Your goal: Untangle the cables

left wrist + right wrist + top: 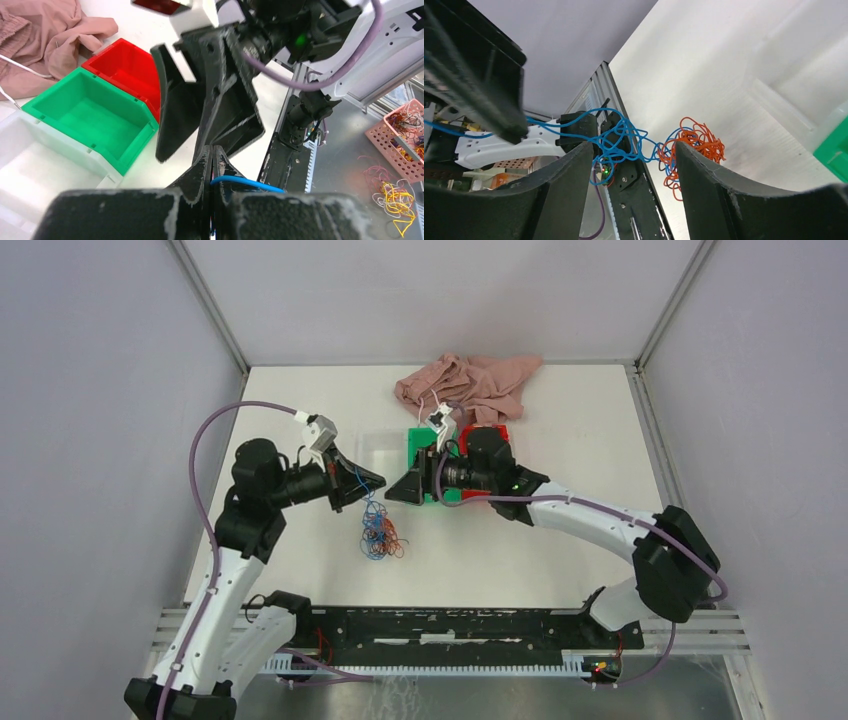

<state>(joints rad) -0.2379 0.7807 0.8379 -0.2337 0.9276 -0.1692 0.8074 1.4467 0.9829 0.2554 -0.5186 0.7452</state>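
The cables (379, 531) are a small tangle of blue, orange and dark wires hanging above the white table, with blue strands rising to my left gripper (375, 480). The left gripper (212, 150) is shut on a blue cable (247, 182) and holds it above the table. My right gripper (395, 490) is open and empty, facing the left one close by. In the right wrist view the blue strands (619, 137) and the orange clump (696, 142) hang between and beyond the open right gripper (633, 150).
A clear bin (382, 448), a green bin (418, 445) and a red bin (495, 435) stand behind the grippers. A pink cloth (470, 385) lies at the back. Beyond the table a pink basket (405, 137) holds more wires.
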